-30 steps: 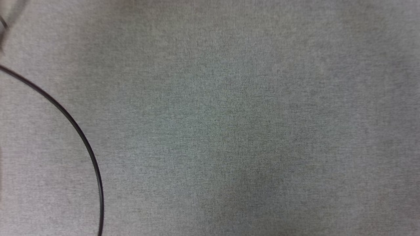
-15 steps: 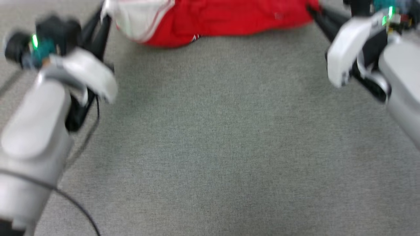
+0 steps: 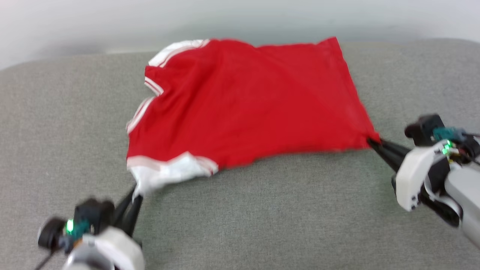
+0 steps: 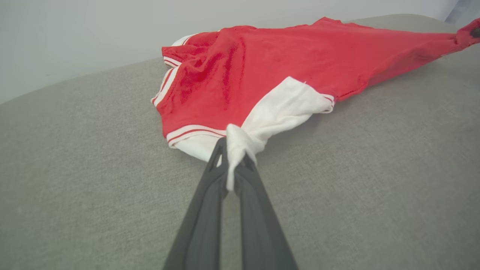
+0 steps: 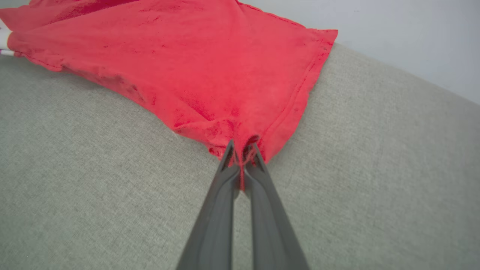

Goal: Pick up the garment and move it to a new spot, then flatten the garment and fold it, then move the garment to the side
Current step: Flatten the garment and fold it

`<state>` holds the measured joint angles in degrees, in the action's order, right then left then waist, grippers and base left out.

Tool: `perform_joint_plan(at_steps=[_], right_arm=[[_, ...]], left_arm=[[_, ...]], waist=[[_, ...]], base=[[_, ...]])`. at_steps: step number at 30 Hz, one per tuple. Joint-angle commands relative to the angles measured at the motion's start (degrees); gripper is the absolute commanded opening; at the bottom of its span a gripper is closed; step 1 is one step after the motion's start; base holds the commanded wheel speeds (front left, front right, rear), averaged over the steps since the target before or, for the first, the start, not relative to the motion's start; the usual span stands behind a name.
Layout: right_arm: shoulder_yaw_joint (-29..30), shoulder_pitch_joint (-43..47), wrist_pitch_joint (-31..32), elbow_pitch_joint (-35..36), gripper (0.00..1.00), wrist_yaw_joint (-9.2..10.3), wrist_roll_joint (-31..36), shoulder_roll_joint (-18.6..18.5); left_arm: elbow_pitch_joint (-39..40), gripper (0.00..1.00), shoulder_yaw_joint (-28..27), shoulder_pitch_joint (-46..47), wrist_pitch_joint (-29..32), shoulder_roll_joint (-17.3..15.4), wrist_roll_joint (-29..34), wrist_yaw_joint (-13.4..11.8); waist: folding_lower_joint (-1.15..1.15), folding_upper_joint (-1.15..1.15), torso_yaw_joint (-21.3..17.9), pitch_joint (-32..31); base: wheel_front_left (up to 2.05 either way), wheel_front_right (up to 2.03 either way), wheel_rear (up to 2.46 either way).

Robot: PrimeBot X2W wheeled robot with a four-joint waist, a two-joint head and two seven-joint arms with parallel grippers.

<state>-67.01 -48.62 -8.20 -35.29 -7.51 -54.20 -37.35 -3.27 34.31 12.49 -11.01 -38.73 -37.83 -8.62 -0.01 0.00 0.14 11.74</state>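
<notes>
Grey fabric surface [image 3: 262, 210] bears the garment [image 3: 247, 108]; wrist views reveal left tool [image 4: 232, 157] pinching white sleeve [image 4: 277, 112], right tool [image 5: 242, 150] pinching red corner [image 5: 243, 129].

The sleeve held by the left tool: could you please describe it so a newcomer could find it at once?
On the grey upholstered surface lies a red garment. At its near left corner is a white sleeve bordered by red-and-white stripes. Unlike the far sleeve, its tip is bunched and pinched in the left tool.

the garment [image 3: 247, 112] lies on the cushion [image 3: 262, 217] between left gripper [image 3: 137, 195] and right gripper [image 3: 372, 142].
</notes>
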Motion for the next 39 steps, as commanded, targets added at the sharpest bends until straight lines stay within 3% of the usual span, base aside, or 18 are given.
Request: perform_joint_plan(at_steps=[1, 5, 11, 16, 21, 26, 39], right_arm=[[0.02, 2.62, 0.37, 1.69, 0.0, 0.05, -1.08, -1.38], [-0.54, 7.5, 1.71, 5.29, 0.0, 0.05, -2.12, -4.86], [1.07, 17.39, 1.75, 9.83, 0.0, 0.05, -3.74, -8.2], [3.81, 25.99, 2.1, 13.48, 0.0, 0.05, -4.47, -10.62], [7.79, 32.23, 3.69, 16.43, 0.0, 0.05, -3.41, -11.88], [13.66, 34.64, 4.93, 18.03, 0.0, 0.05, -0.88, -10.32], [27.66, 31.87, 11.43, 24.52, 0.0, 0.04, 6.22, -7.2]], left_arm=[[2.58, 0.0, 0.14, -4.34, 0.55, -1.18, -0.79, -1.53], [7.87, 0.0, -0.14, -12.43, 1.11, -3.15, -2.48, -5.35], [11.99, 0.0, 0.45, -22.02, 0.41, -2.42, -4.54, -10.31], [12.35, 0.0, 1.86, -27.26, -0.12, -1.59, -5.5, -11.75], [11.2, 0.0, 3.25, -29.06, 0.22, -1.53, -5.09, -11.98], [10.33, 0.0, 2.86, -25.76, -0.1, -1.79, -4.14, -11.15], [9.33, 0.0, 1.32, -8.65, 3.34, -4.97, 1.33, -5.99]], waist=[[0.01, 0.0, -0.44, -1.83], [0.01, 0.0, -0.74, -3.33], [0.01, 0.0, -0.24, -6.05], [0.01, 0.0, 0.35, -8.0], [0.01, 0.0, 0.46, -8.58], [0.01, 0.0, 0.56, -8.51], [0.01, 0.0, -0.24, -5.24]], base=[[0.0, 0.0, 0.0], [0.0, 0.0, 0.0], [0.0, 0.0, 0.0], [0.0, 0.0, 0.0], [0.0, 0.0, 0.0], [0.0, 0.0, 0.0], [0.0, 0.0, 0.0]])
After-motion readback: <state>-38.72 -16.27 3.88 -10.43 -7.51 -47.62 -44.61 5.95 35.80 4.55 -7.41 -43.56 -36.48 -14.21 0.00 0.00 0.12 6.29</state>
